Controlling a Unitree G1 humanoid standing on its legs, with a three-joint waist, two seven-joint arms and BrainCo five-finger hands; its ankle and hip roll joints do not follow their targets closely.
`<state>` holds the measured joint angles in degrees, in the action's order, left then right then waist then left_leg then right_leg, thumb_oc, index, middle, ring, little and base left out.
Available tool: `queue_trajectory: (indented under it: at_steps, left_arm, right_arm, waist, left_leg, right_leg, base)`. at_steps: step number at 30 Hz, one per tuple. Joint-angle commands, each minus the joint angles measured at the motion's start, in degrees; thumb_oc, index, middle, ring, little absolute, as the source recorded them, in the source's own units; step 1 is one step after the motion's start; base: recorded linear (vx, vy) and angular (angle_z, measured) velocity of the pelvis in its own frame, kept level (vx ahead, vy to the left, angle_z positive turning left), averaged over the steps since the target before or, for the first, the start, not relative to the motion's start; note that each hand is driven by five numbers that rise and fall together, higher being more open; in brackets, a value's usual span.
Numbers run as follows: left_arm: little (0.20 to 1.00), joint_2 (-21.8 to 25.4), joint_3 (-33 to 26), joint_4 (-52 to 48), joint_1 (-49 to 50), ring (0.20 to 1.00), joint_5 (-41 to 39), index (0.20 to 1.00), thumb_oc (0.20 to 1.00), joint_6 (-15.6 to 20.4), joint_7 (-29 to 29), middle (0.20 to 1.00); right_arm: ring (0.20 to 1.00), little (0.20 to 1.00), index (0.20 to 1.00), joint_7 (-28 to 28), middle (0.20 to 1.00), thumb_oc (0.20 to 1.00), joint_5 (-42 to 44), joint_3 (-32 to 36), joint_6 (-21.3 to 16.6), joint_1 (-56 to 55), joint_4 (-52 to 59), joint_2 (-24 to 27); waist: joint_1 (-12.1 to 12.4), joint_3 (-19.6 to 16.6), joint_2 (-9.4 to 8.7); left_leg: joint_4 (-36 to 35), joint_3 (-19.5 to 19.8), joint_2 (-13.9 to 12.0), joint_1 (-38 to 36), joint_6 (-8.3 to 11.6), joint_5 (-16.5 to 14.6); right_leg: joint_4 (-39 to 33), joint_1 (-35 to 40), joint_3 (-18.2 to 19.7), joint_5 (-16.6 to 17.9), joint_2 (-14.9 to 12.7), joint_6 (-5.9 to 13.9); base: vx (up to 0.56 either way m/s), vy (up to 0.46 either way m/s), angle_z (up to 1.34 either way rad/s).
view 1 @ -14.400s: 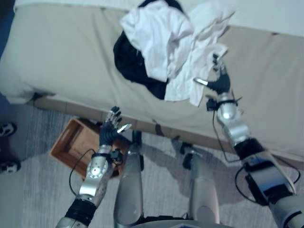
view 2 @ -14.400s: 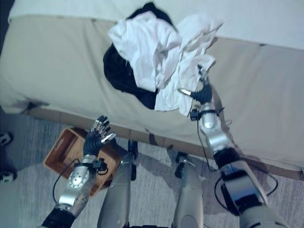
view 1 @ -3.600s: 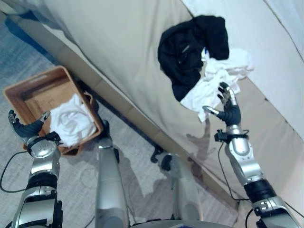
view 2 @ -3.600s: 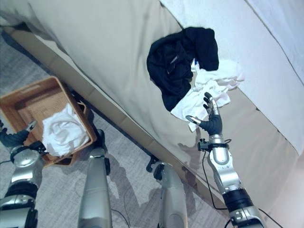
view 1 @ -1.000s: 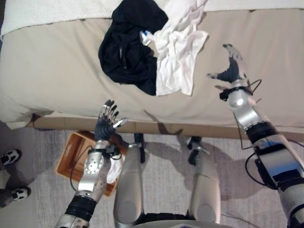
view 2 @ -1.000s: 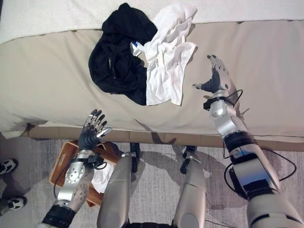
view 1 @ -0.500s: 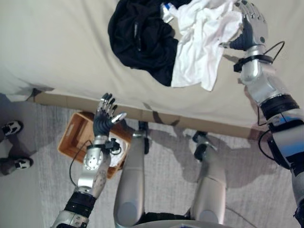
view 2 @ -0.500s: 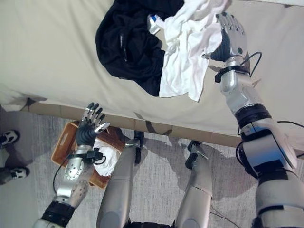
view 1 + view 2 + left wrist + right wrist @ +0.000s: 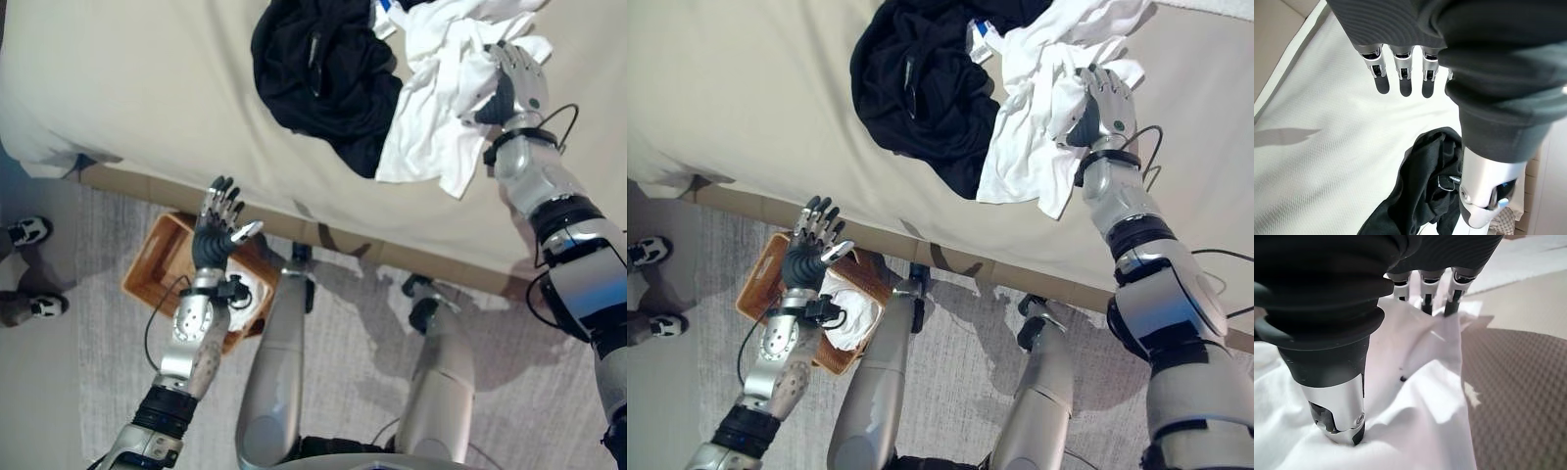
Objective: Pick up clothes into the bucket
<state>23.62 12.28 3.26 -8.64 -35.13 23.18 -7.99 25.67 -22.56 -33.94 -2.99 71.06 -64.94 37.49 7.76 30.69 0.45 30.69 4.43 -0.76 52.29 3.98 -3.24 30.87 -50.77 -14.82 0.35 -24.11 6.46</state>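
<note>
Right hand (image 9: 1101, 103) laid spread on crumpled white cotton garment (image 9: 1043, 147) at one o'clock, thumb pressing in; perhaps beginning to pinch. Beside it, black garment (image 9: 921, 88) with unreadable label. Left hand (image 9: 811, 257) spread over brown wicker basket (image 9: 759, 284) at eight o'clock, white cloth (image 9: 850, 311) inside.

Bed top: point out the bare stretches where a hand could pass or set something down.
The beige bed is bare to the left of the black garment, out to its edge. It is crowded where the white garment overlaps the black one, under the right hand.
</note>
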Motion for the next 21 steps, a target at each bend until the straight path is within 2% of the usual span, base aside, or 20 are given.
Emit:
queue_trajectory:
  at_steps: [1,9,10,11,21]
  left_arm:
    - [1.000,-0.2,-0.2,-5.4,0.5,1.000,-1.3,1.000,1.000,3.4,0.0,1.000]
    - [1.000,-0.9,-0.5,-5.4,-0.3,1.000,-1.6,1.000,1.000,3.6,0.0,1.000]
    - [1.000,-1.0,-0.4,-5.3,-0.3,1.000,-1.6,1.000,1.000,3.6,0.0,1.000]
    - [1.000,-1.0,-0.5,-5.1,-0.4,1.000,-1.6,1.000,1.000,3.5,-0.1,1.000]
    - [1.000,-1.4,-0.5,-3.3,-1.3,1.000,-1.4,1.000,1.000,3.5,-0.7,1.000]
  right_arm:
    - [1.000,1.000,1.000,-1.7,1.000,1.000,-2.2,-3.1,0.5,1.2,-2.2,2.0]
    - [1.000,1.000,1.000,-2.9,1.000,1.000,-1.2,-3.3,-0.4,1.1,-1.7,3.1]
    - [0.470,0.470,0.470,-3.0,0.470,0.470,-0.9,-3.3,-0.7,1.1,-1.4,3.2]
    - [0.200,0.200,0.200,-3.1,0.200,0.200,-0.6,-3.2,-0.8,1.0,-1.1,3.3]
    - [0.200,0.200,0.200,-1.6,0.200,0.200,2.0,-0.7,-1.3,-0.3,2.9,2.2]
  waist:
    - [1.7,-2.8,2.31]
    - [2.1,-2.7,3.61]
    - [2.2,-2.7,3.70]
    - [2.2,-2.7,3.78]
    - [1.7,-2.5,3.34]
  left_leg:
    - [-0.7,-0.7,0.6,4.1,0.66,2.2]
    - [-0.5,-0.9,1.1,5.7,1.15,2.7]
    - [-0.5,-1.0,1.1,5.9,1.19,2.8]
    - [-0.5,-0.9,1.2,6.0,1.22,2.8]
    - [-1.6,-1.1,0.9,4.3,1.24,3.2]
  right_leg:
    - [3.9,0.5,4.4,-2.7,-0.6,5.02]
    - [5.1,-1.2,4.7,-3.2,-1.4,5.10]
    - [5.2,-1.4,4.7,-3.3,-1.4,5.12]
    - [5.3,-1.6,4.8,-3.3,-1.5,5.12]
    - [4.0,0.0,4.3,-2.6,-1.5,5.30]
  base:
    - [0.00,0.000,0.06]
    - [0.00,0.005,0.06]
    - [0.00,0.000,0.00]
    - [0.00,0.000,0.00]
    - [0.00,0.002,0.01]
